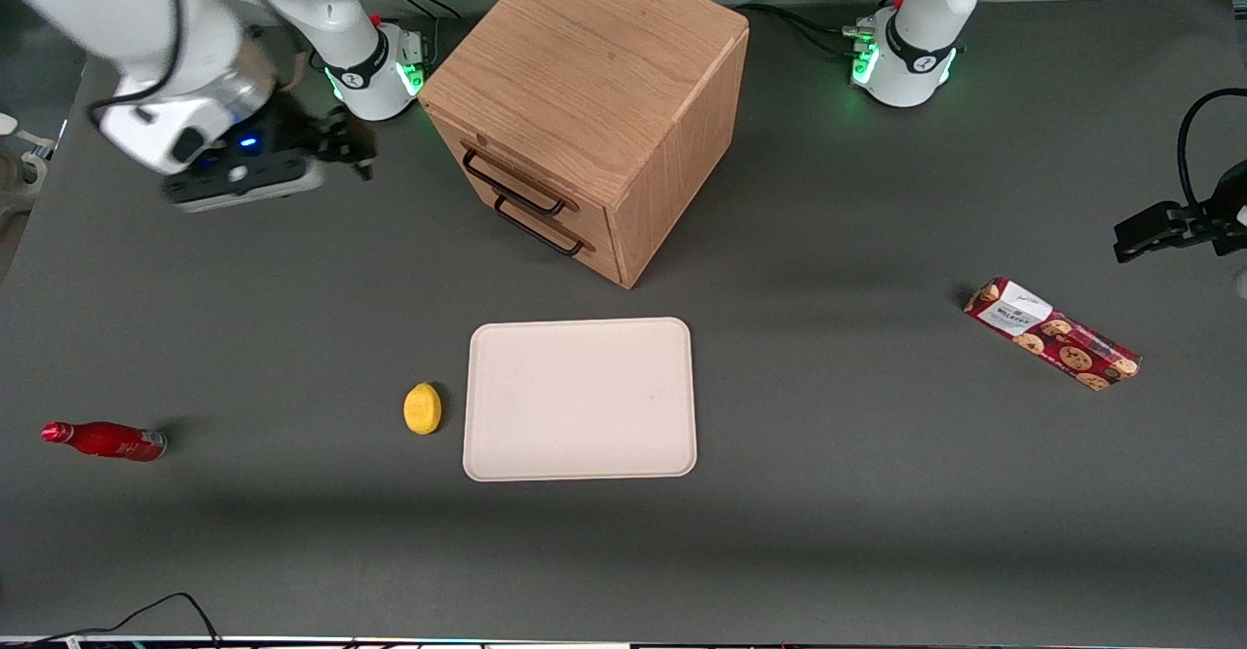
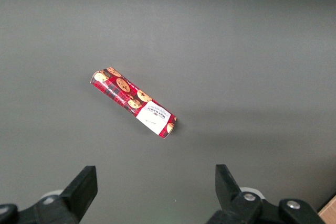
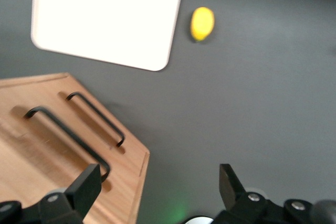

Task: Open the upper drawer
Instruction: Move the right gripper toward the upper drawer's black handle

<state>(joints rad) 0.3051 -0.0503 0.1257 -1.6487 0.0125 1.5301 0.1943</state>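
Observation:
The wooden cube cabinet stands mid-table. Its two drawers both look shut. The upper drawer is the topmost one, with a thin dark bar handle; the matching lower drawer sits under it. My right gripper hovers above the table in front of the drawers, toward the working arm's end, apart from the cabinet, open and empty. In the right wrist view the gripper has its fingers spread wide, and the end of the upper drawer's handle shows beside one finger but is far below it.
A pale tray lies nearer the front camera than the cabinet, with a yellow lemon beside it. A red bottle lies toward the working arm's end. A cookie pack lies toward the parked arm's end.

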